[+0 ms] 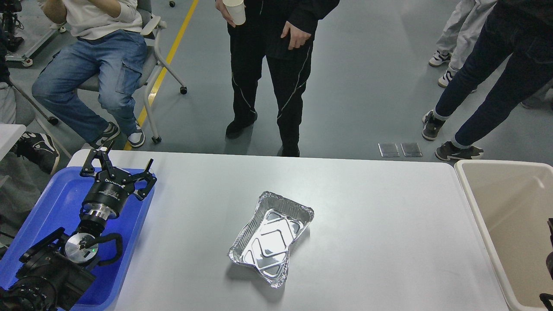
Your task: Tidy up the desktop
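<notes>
Desktop (367, 207): white-grey, fills the lower part of the head view, long edge running left to right.

Foil tray (271, 238): crinkled aluminium, sits near the middle of the desktop, turned at an angle to the table edges. Inside is bare; only the pressed ridges of its floor and bright reflections show. Rim looks dented on the near side.

Blue tray (129, 242): at the left end of the desktop, partly over its edge. Visible floor holds nothing, though much of it is covered by the arm.

Beige bin (484, 224): at the right, just beside the desktop's right edge. Inner walls and floor that show are bare.

Left gripper (117, 166): hangs over the far part of the blue tray, fingers spread wide apart, nothing between them.

Right gripper: only dark bits of the fingers at the lower right edge.

People stand and sit beyond the far edge; one holds a paper cup (236, 12).
</notes>
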{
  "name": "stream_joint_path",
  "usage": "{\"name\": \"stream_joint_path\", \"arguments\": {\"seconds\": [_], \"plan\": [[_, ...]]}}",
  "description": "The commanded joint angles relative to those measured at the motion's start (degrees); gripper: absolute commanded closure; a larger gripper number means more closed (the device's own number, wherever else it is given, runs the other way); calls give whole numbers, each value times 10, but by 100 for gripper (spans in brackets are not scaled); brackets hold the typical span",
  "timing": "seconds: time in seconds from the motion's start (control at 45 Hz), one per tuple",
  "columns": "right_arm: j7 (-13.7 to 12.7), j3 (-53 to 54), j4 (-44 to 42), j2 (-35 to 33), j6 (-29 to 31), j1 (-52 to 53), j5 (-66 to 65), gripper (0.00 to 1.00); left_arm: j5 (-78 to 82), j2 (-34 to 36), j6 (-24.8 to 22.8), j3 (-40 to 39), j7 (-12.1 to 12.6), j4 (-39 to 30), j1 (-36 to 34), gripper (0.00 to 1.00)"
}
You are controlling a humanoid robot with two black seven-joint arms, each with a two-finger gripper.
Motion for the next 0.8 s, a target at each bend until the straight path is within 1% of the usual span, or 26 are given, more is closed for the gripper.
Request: {"name": "stream_joint_path", "arguments": {"seconds": [0.0, 0.267, 0.356, 0.422, 0.533, 0.644, 0.711, 0.778], "plan": [[0, -7, -1, 0, 0, 0, -1, 0, 0, 0, 0, 0, 0, 0, 0, 0], [0, -8, 2, -3, 12, 26, -1, 0, 0, 0, 0, 0, 0, 0, 0, 0], [0, -2, 4, -13, 53, 48, 0, 0, 0, 0, 0, 0, 0, 0, -1, 0], [0, 10, 7, -41, 105, 70, 10, 0, 0, 0, 0, 0, 0, 0, -1, 0], [1, 55, 17, -48, 141, 81, 18, 0, 0, 0, 0, 0, 0, 0, 0, 0], [4, 133, 82, -75, 179, 84, 28, 0, 0, 0, 0, 0, 0, 0, -1, 0], [4, 167, 154, -101, 184, 77, 28, 0, 0, 0, 0, 0, 0, 0, 0, 0], [5, 201, 247, -125, 184, 67, 28, 0, 0, 0, 0, 0, 0, 0, 0, 0]]}}
